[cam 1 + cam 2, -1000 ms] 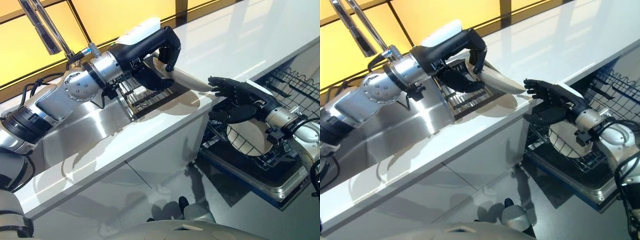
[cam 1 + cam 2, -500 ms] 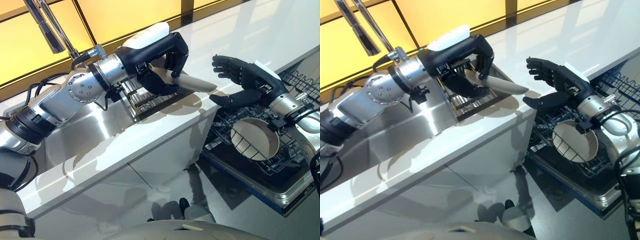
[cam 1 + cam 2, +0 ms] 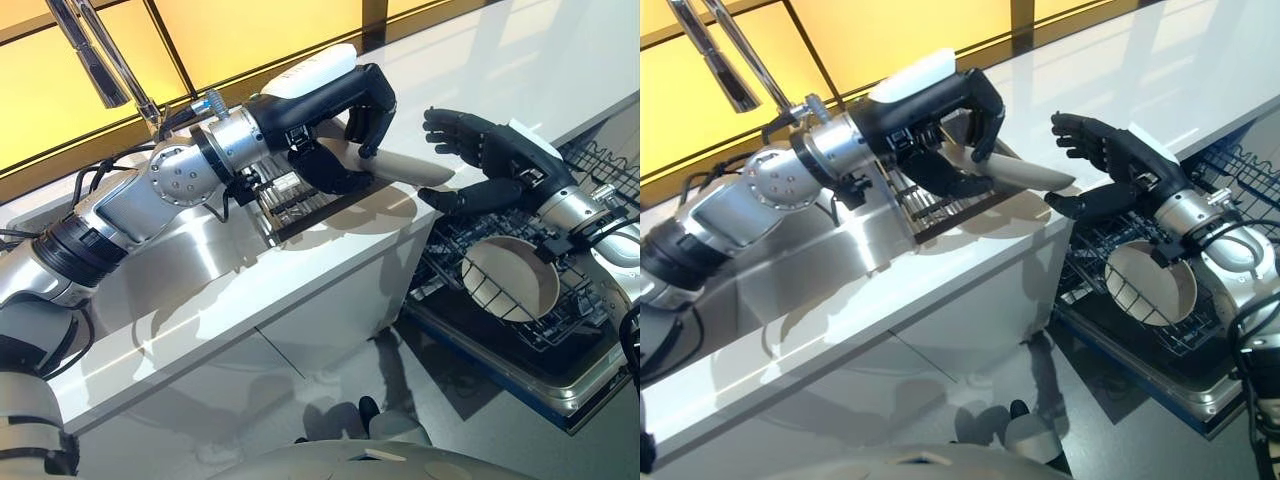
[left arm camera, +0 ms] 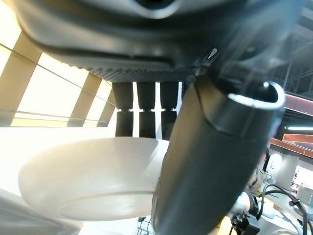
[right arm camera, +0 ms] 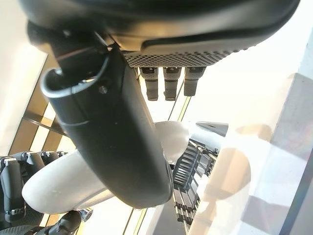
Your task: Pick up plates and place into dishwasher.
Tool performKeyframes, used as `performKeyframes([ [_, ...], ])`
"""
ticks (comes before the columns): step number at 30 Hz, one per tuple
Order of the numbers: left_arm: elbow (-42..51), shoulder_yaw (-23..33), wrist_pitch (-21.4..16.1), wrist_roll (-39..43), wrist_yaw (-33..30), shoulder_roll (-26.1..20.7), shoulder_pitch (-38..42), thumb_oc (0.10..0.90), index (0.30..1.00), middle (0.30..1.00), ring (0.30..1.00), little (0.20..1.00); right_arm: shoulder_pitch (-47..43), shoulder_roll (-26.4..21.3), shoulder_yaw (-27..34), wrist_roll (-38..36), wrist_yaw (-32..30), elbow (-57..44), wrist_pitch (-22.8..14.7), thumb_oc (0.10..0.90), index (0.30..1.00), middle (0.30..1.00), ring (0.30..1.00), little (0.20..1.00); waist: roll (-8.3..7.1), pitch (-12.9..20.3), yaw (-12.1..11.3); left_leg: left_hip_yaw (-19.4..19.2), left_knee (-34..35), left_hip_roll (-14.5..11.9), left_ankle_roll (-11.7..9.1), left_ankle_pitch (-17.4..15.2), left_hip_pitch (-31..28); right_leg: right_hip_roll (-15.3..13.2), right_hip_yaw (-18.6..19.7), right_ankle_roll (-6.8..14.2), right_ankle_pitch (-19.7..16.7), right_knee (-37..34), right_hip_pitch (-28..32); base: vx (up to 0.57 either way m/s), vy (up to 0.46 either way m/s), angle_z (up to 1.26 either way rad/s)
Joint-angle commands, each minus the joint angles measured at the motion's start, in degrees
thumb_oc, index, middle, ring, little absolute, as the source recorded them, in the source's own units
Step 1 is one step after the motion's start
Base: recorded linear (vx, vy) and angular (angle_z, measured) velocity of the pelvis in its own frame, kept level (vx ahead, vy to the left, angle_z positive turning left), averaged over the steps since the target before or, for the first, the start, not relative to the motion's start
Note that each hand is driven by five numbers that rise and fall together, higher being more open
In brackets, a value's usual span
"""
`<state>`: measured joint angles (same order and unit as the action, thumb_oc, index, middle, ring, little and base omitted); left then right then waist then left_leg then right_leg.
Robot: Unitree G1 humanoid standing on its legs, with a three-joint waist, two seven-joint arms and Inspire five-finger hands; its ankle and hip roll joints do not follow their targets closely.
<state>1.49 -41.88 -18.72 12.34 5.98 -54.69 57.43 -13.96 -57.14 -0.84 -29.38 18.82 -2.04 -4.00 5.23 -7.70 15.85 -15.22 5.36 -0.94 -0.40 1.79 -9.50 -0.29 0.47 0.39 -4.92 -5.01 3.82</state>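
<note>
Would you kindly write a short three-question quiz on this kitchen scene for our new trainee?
1. True or false: the left hand holds a plate over the counter.
2. The right hand is: A) shut on a plate, B) open beside the held plate, C) resting in the sink.
3. Fill in: another plate already sits in the dishwasher ____.

Key: 1 true; 2 B; 3 rack.
</note>
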Motion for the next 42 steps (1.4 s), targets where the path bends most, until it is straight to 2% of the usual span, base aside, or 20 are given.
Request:
performKeyframes([
  [1, -3.4, 5.6, -2.5, 4.7, -3.7, 1.0, 10.7, 0.100, 0.300, 0.300, 0.300, 0.200, -8.6, 0.0, 2.0, -0.4, -1.8, -2.7, -5.6, 0.800, 0.900, 0.900, 0.900, 0.900, -2.35, 7.3, -1.3, 2.8, -0.4, 0.6, 0.6, -2.0, -0.7, 1.6, 0.6, 4.0, 2.6, 3.1, 0.4, 0.00, 0.000, 0.00],
  [3, -2.9, 5.4, -2.1, 4.4, -4.0, 1.2, 10.8, 0.100, 0.300, 0.300, 0.300, 0.200, -9.0, -0.4, 1.3, 2.0, -1.9, -2.8, -5.3, 0.800, 0.900, 0.900, 0.900, 0.900, -2.38, 7.4, -1.4, 2.9, -0.4, 0.6, 0.6, -2.0, -0.7, 1.6, 0.6, 4.0, 2.6, 3.1, 0.4, 0.00, 0.000, 0.00],
  [4, -2.6, 5.3, -1.9, 4.5, -4.0, 1.2, 11.0, 0.100, 0.300, 0.300, 0.300, 0.200, -9.8, -1.2, 0.4, 3.3, -2.4, -2.8, -5.2, 0.520, 0.660, 0.660, 0.660, 0.620, -2.42, 7.4, -1.5, 2.9, -0.4, 0.6, 0.6, -2.0, -0.7, 1.6, 0.5, 4.0, 2.6, 3.0, 0.4, 0.00, 0.000, 0.00],
  [5, -2.6, 5.1, -1.9, 4.5, -4.0, 1.2, 11.1, 0.100, 0.300, 0.300, 0.300, 0.200, -10.2, -1.6, -0.1, 5.6, -3.1, -3.0, -5.2, 0.100, 0.300, 0.300, 0.300, 0.200, -2.45, 7.4, -1.5, 2.9, -0.4, 0.6, 0.6, -1.9, -0.6, 1.6, 0.5, 4.0, 2.6, 3.0, 0.4, 0.00, 0.000, 0.00],
  [10, -1.9, 4.7, -2.3, 4.6, -4.3, 0.6, 11.2, 0.100, 0.300, 0.300, 0.300, 0.200, -12.5, -4.2, -2.2, 7.8, -3.8, -2.7, -4.4, 0.100, 0.300, 0.300, 0.300, 0.200, -2.77, 7.3, -1.8, 3.4, -0.4, 0.7, 0.7, -1.9, -0.6, 1.6, 0.4, 4.0, 2.5, 3.0, 0.5, 0.00, 0.000, 0.00],
  [16, -1.0, 5.1, -2.2, 4.4, -4.6, 0.0, 10.5, 0.100, 0.300, 0.300, 0.300, 0.200, -13.3, -4.7, -2.7, 8.0, -4.3, -2.7, -3.3, 0.100, 0.300, 0.300, 0.300, 0.200, -2.92, 7.2, -2.0, 3.5, -0.4, 0.8, 0.7, -1.9, -0.6, 1.6, 0.4, 4.0, 2.5, 3.0, 0.5, 0.00, 0.000, 0.00],
  [42, -4.9, 5.5, -1.1, 5.3, -3.7, -0.3, 10.7, 0.100, 0.300, 0.300, 0.300, 0.200, -11.5, -3.9, -0.4, 6.0, -6.1, -0.1, -6.5, 0.100, 0.300, 0.300, 0.300, 0.200, -2.79, 7.3, -1.6, 3.1, -0.4, 0.6, 0.7, -1.9, -0.7, 1.6, 0.6, 4.3, 2.1, 2.8, 0.5, 0.00, 0.000, 0.00],
])
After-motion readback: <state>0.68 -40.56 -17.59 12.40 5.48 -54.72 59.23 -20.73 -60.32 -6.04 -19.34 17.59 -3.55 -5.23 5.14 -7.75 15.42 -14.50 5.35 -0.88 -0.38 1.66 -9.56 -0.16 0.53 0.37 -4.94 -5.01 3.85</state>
